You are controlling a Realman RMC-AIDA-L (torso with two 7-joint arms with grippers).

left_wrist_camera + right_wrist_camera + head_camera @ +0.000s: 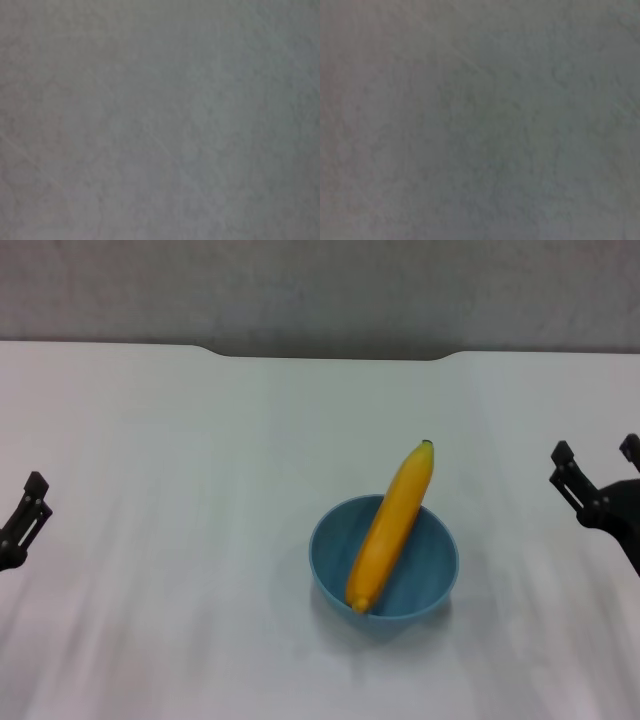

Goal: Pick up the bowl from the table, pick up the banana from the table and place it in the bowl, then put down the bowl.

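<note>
While both arms are moving, the banana (392, 528) lies in the bowl (436, 578).
Bowl rests on the desk (180, 490) right of centre; left tool (26, 518) unclear, right tool (597, 472) released, empty; task looks finished.

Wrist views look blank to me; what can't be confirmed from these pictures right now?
- Left and right wrist views: only a featureless grey surface; neither claw, bowl nor banana appears.
- Head view: left claw is cut off by the picture's edge, so its opening is unclear.
- Head view: right claw is partly cropped at the edge.
- Head view: the curved yellow-orange banana covers part of the round light-blue plastic bowl, hiding the floor beneath it.
</note>
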